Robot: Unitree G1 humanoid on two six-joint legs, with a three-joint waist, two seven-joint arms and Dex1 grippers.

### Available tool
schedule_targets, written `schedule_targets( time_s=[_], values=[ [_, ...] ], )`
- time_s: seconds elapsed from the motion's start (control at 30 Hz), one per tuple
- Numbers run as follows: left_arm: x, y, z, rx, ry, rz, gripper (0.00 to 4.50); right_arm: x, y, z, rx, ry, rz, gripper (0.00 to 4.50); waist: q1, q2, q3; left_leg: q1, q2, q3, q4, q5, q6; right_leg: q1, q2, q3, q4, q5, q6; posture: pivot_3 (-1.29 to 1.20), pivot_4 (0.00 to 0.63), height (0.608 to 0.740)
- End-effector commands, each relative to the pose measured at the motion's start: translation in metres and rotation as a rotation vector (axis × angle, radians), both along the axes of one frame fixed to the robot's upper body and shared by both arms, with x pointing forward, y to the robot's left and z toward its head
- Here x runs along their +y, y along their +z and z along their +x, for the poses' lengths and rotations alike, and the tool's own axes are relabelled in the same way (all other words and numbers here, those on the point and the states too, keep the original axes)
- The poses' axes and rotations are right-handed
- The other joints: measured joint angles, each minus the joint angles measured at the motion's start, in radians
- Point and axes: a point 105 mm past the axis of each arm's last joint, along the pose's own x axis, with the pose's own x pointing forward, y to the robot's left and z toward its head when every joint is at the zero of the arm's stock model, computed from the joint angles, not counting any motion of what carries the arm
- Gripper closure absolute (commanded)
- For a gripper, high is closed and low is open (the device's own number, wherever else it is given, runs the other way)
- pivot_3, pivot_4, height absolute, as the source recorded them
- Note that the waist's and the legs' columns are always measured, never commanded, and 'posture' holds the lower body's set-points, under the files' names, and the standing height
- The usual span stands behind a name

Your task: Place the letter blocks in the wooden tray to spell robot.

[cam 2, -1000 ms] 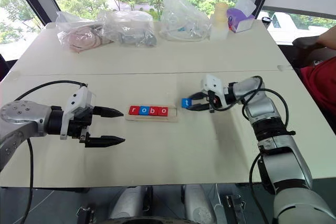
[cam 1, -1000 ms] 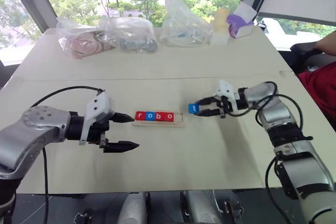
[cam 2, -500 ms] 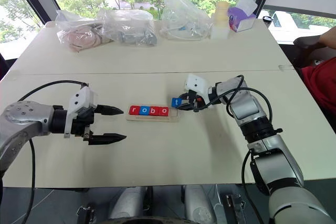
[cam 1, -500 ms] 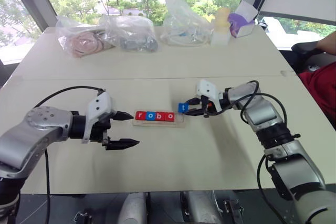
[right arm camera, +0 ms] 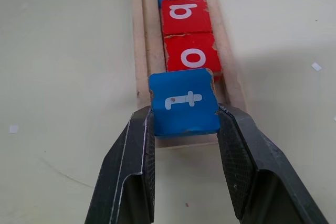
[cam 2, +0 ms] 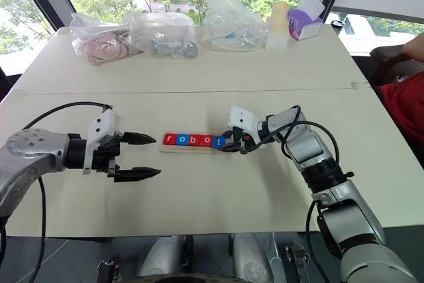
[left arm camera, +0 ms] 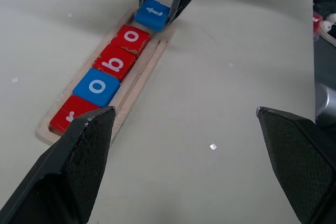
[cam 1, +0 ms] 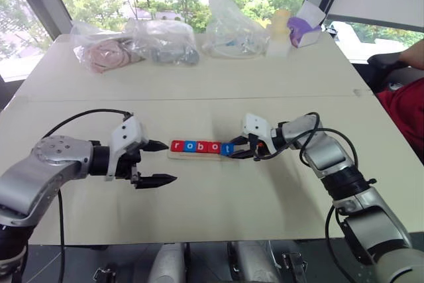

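On the pale desk (cam 1: 218, 84) lies the long narrow pale-wood tray (left arm camera: 137, 82) with a shallow slot. In the slot sit four small square letter tiles in one row, touching each other: a red tile with "r" (left arm camera: 71, 118) at the end nearest to the left end effector, then a blue tile with "o" (left arm camera: 96, 86), a red tile with "b" (left arm camera: 115, 62) and a red tile with "o" (left arm camera: 131, 37).

The fifth tile, blue with a white "t" (right arm camera: 184, 102), is at the open end of the tray, just beside the last red "o". It is clamped between the two black fingers (right arm camera: 135, 166) of the right end effector (cam 1: 240, 148), one finger on each side edge. The tile looks a little tilted, with its far edge at the red "o"; I cannot tell if it already rests flat in the slot.

The left end effector (cam 1: 156, 162) is beside the other end of the tray, near the "r" tile but not touching it. Its fingers are spread wide and hold nothing.

At the far edge of the desk stand clear plastic bags (cam 1: 136, 44) with things inside that I cannot make out, a larger clear bag (cam 1: 228, 31), a pale bottle (cam 1: 278, 31) and a purple and white box (cam 1: 303, 28).
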Motion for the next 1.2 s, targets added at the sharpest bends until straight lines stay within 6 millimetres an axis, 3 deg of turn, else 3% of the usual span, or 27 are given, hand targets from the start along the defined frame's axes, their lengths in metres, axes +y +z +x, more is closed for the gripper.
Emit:
schedule_targets(
  time_s=[0.03, 0.87, 1.1, 1.2],
  values=[
    [-0.003, 0.007, 0.0, -0.033, -0.005, -0.005, 0.0, 0.003, 0.006, 0.004, -0.036, 0.006, 0.003, 3.39, 0.0, 0.0, 0.0, 0.0, 0.0, 0.0, 0.0, 0.0, 0.0, 0.0, 0.0, 0.0, 0.0, 0.0, 0.0, 0.0, 0.15, 0.735],
    [0.0, 0.005, 0.009, -0.047, 0.021, -0.02, 0.0, 0.013, -0.005, 0.009, -0.009, -0.018, 0.036, 3.39, -0.002, 0.0, 0.0, 0.001, 0.0, 0.0, 0.0, 0.0, 0.0, 0.001, 0.0, 0.0, 0.001, 0.0, 0.0, 0.0, 0.15, 0.735],
    [0.001, 0.003, 0.009, -0.045, 0.027, -0.022, 0.0, 0.012, 0.0, 0.016, -0.072, -0.057, 0.058, 0.05, 0.0, 0.0, 0.0, 0.001, 0.0, 0.0, 0.0, 0.0, 0.0, 0.001, 0.0, 0.0, 0.001, 0.0, 0.0, 0.0, 0.15, 0.735],
    [0.001, 0.002, 0.008, -0.043, 0.031, -0.025, 0.0, 0.007, 0.011, 0.021, -0.133, -0.086, 0.064, 0.05, 0.0, 0.0, 0.0, 0.001, 0.0, 0.0, 0.0, 0.0, 0.0, 0.0, 0.0, 0.0, 0.001, 0.0, 0.0, 0.0, 0.15, 0.735]
  ],
)
